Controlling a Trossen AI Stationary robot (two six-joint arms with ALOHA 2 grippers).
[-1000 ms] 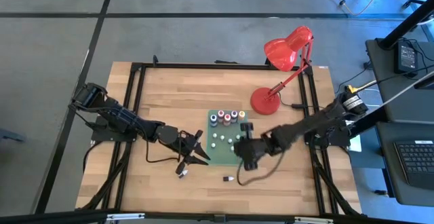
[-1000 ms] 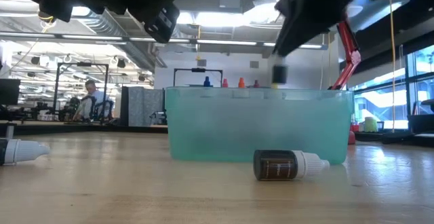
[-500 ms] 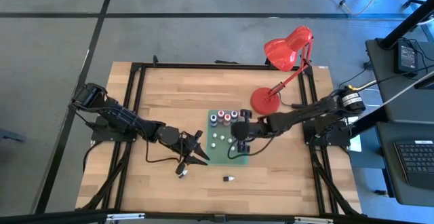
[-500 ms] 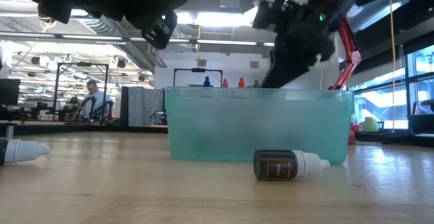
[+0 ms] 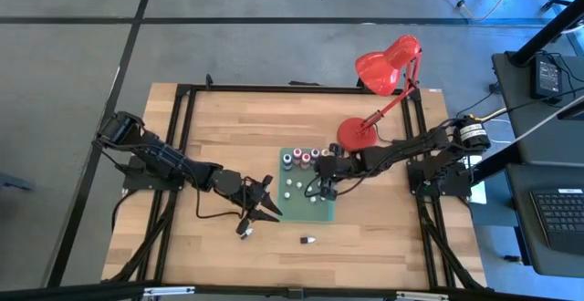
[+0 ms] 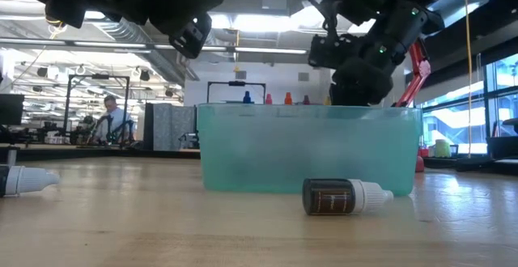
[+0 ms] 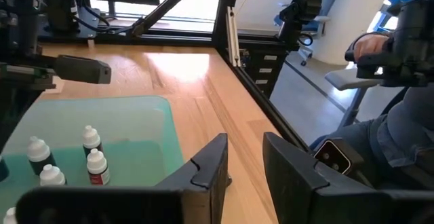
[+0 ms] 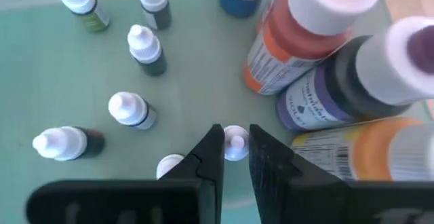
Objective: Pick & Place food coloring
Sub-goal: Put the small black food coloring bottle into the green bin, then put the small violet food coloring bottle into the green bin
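**Right jaws pinch a small bottle over the green tray**

Butcher-block table (image 5: 228, 128), pale wood in a black frame, stands on a grey floor crossed by dark lines. By the high view's clock, a red desk lamp (image 5: 388, 64) stands at 1 o'clock. A laptop (image 5: 557, 210) rests on a dark desk off the 3 o'clock edge.

A green tray (image 5: 324, 212) sits just right of the table's centre. The food coloring bottles (image 5: 306, 160) stand along its 12 o'clock side, with smaller white-capped ones scattered on its floor.

The right gripper (image 5: 321, 181) hangs over the tray's upper right part. Its jaws are pressed on the held bottle (image 8: 235, 148), whose white cap shows between them.

The left gripper (image 5: 271, 202) waits at the tray's 8 o'clock corner, jaws slightly apart and empty.

A dark bottle (image 5: 308, 241) lies on its side on bare wood at 6 o'clock from the tray. Another loose bottle (image 5: 245, 233) lies at 8 o'clock from the tray.

Across the table at wood level, the room is an open workshop with ceiling ducts and strip lights. A seated person (image 6: 109, 117) is far back.
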